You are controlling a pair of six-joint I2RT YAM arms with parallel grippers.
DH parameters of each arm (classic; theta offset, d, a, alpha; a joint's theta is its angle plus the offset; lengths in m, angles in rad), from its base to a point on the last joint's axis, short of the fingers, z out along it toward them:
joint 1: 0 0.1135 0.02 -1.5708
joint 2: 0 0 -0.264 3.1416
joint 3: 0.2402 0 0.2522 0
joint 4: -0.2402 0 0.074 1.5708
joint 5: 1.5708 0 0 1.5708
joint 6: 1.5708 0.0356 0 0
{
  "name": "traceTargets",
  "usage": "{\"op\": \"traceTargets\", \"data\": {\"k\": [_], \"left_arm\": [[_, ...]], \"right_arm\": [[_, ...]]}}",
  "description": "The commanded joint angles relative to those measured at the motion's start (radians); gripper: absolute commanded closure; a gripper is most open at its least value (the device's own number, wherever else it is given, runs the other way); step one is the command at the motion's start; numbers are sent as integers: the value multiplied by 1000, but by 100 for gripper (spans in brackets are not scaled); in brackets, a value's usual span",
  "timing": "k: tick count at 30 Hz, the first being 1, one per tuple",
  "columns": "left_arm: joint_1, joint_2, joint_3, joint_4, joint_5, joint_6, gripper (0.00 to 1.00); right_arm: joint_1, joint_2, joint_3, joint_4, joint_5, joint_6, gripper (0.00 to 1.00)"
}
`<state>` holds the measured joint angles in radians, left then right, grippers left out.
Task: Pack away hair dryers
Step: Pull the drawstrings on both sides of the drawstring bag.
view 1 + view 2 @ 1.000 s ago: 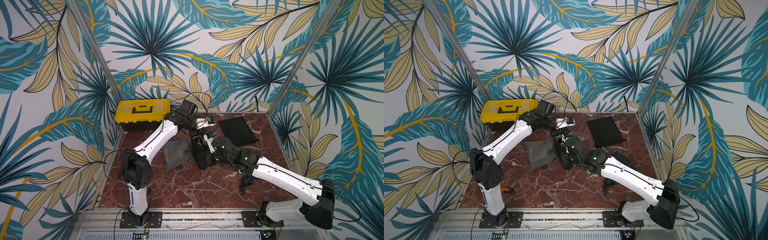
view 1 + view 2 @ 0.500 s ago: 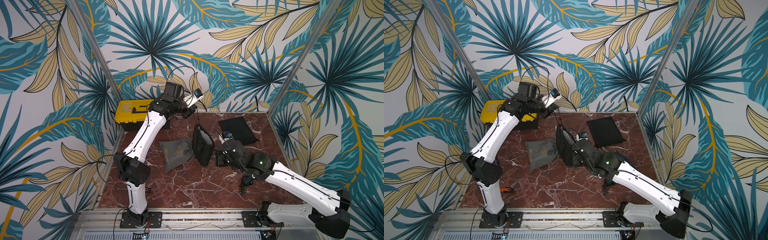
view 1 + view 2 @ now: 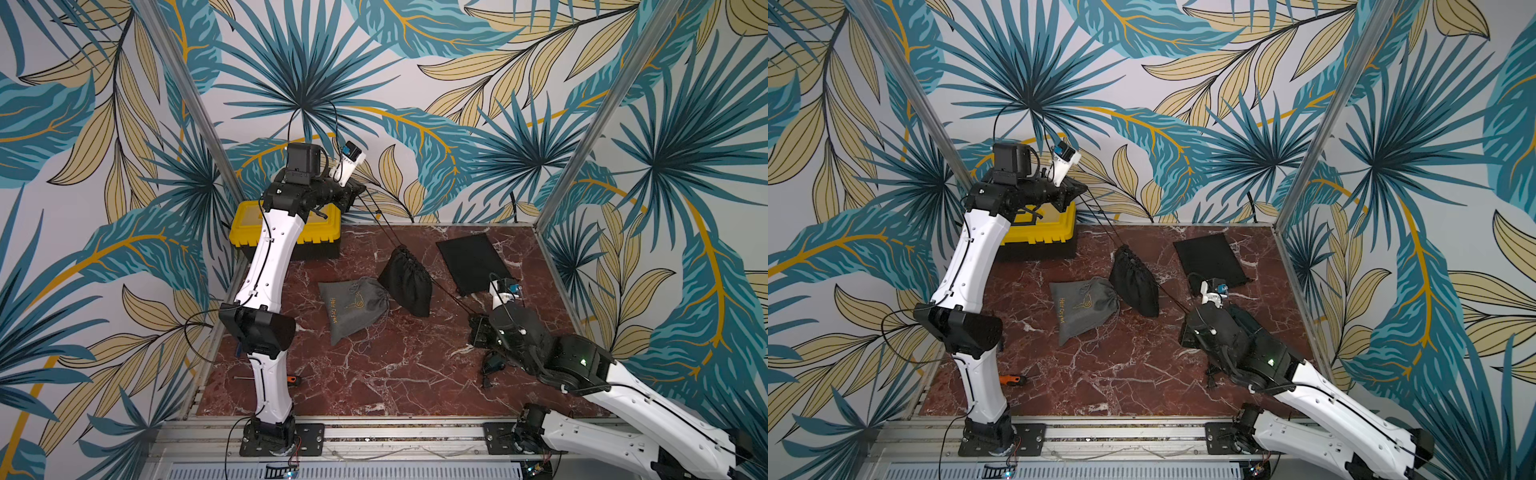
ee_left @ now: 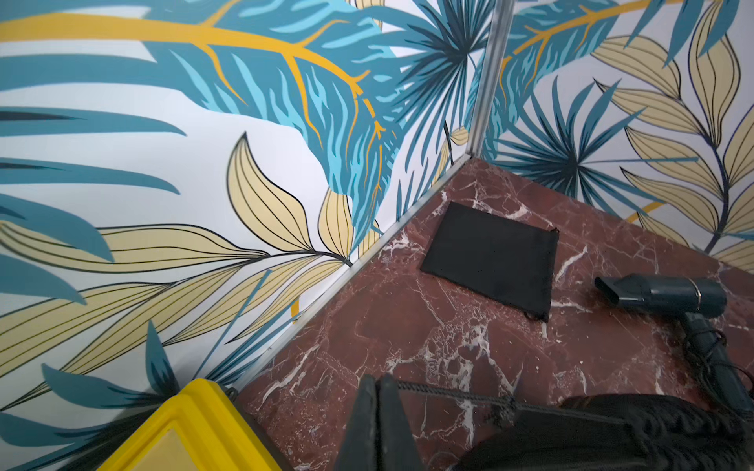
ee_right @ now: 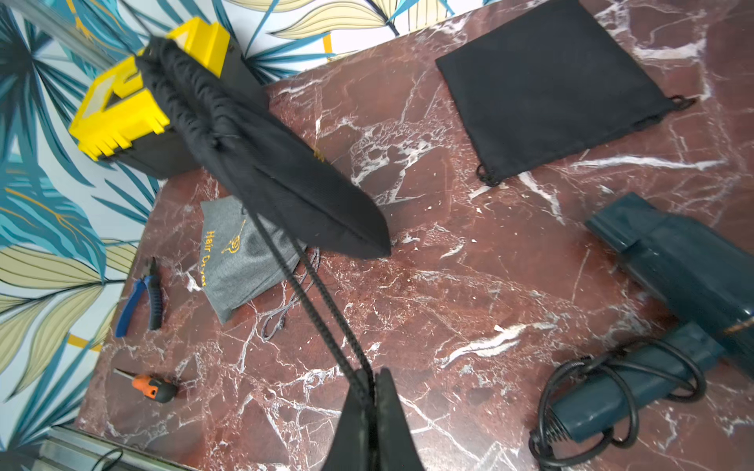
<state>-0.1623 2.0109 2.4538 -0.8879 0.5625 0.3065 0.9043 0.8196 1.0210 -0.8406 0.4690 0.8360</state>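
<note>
A dark teal hair dryer [image 4: 669,295] lies on the marble table with its cord wound round the handle [image 5: 636,387], beside my right arm. A bulging black drawstring pouch [image 3: 405,280] hangs tilted between both arms, its mouth cinched tight. High at the back, my left gripper [image 3: 359,189] is shut on one taut drawstring cord [image 4: 449,393]. My right gripper [image 3: 473,321] stays low at the right, shut on the other cord [image 5: 314,293]. In the wrist views both pairs of jaws, left [image 4: 377,377] and right [image 5: 371,373], are pressed together on cord.
A filled grey pouch [image 3: 353,307] lies left of the black one. A flat black pouch [image 3: 471,262] lies at the back right. A yellow toolbox [image 3: 322,226] stands at the back left. An orange-handled screwdriver [image 5: 155,387] and blue pliers [image 5: 143,293] lie near the left edge.
My left arm has risen up and back from the pouch while the right arm has drawn away to the right front. The cords have gone taut and the pouch mouth has closed.
</note>
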Motion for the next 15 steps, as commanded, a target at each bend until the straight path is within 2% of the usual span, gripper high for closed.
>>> {"op": "traceTargets", "data": {"k": [1, 15], "left_arm": [[72, 13, 76, 56, -30, -29, 100], [196, 23, 95, 58, -16, 10, 100]], "right_arm": [[4, -46, -22, -135, 56, 58, 100], [5, -183, -9, -386, 149, 106, 100]]}}
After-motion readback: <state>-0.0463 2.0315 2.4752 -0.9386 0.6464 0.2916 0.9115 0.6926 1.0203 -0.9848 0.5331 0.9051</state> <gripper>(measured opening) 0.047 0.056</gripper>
